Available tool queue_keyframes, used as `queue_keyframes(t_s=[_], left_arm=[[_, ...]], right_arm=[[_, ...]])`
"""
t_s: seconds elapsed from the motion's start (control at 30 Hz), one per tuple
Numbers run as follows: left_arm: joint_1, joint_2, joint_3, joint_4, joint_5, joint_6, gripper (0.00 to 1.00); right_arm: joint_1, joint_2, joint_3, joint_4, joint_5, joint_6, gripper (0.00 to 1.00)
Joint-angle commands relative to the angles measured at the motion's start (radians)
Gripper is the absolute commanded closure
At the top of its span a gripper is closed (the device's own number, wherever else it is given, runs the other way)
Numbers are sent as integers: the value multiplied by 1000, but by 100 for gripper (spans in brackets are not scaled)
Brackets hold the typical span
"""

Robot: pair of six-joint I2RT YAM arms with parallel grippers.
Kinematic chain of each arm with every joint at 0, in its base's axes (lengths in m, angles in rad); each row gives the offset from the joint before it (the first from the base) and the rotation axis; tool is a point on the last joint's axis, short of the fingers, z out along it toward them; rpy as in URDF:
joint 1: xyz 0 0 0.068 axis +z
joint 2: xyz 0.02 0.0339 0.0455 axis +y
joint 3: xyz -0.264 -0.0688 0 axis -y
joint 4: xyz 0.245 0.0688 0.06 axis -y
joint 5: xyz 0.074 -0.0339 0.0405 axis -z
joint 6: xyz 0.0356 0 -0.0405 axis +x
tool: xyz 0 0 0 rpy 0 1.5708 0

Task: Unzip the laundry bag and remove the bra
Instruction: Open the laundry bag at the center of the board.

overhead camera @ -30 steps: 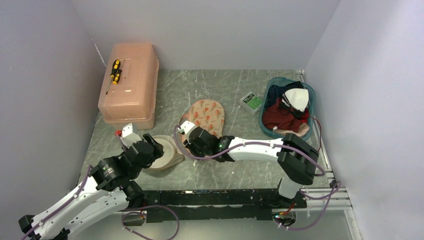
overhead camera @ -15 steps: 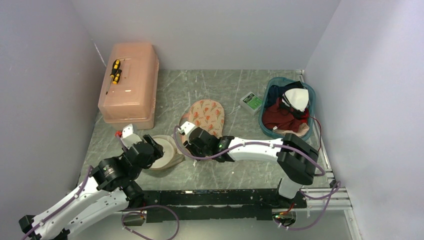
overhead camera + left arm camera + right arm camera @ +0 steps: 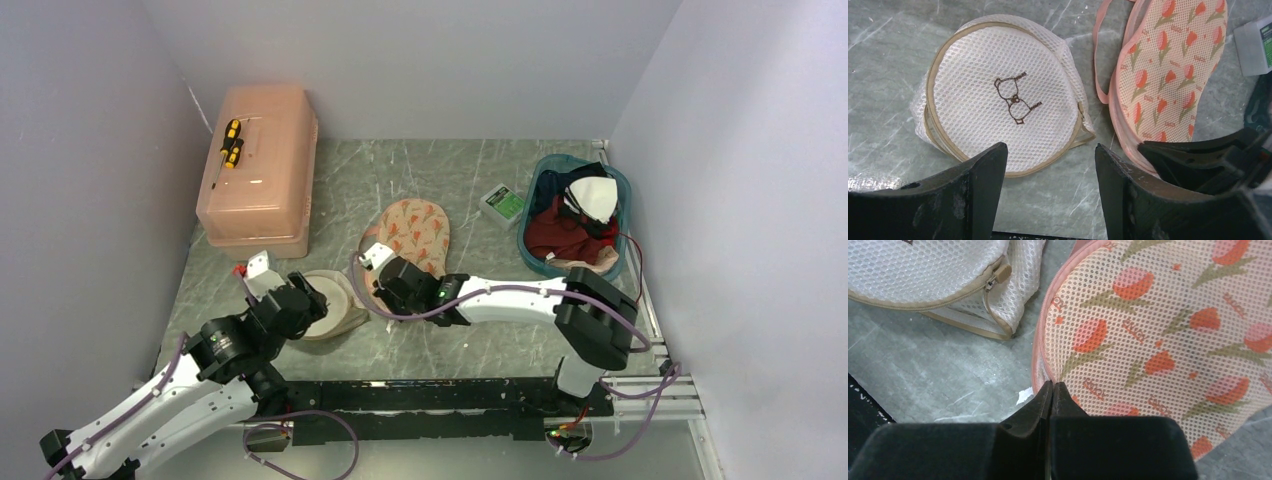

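The laundry bag (image 3: 1003, 97) is a white mesh drum with a cream rim and a bra icon on its lid, lying flat on the table (image 3: 480, 340). Its zip pull (image 3: 1002, 272) sits on the rim at the side. My left gripper (image 3: 1050, 152) hovers open just short of the bag's near edge, empty. My right gripper (image 3: 1052, 386) is shut, its tips pressed against the pink rim of a beige mesh piece with orange tulips (image 3: 1158, 330), right of the laundry bag (image 3: 923, 270). I see nothing between those fingers. The bra is hidden.
A pink plastic box (image 3: 258, 165) with a yellow-and-black screwdriver (image 3: 230, 143) on it stands at the back left. At the back right, a teal basket (image 3: 620, 190) holds red, white and dark cloths. A small green-and-white box (image 3: 502, 204) lies beside it.
The right gripper's jaws, slightly apart before, have closed at the tulip piece's rim. The left arm has shifted only a little beside the laundry bag.
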Motion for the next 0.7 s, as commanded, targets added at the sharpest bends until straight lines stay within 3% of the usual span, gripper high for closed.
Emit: queue_keyframes(t_s=[0.0,0.37,0.67], left_arm=[[-2,4,-13,47,14,-5,30],[-2,60,-54,193,88,23,27],[-1,89,-60,262,104,55,24]], right_arm=[[4,-125,-57,88,78,34,100],[-29,-464,-386,397,204,145,100],[-102,-744,-590,491,285,287,100]])
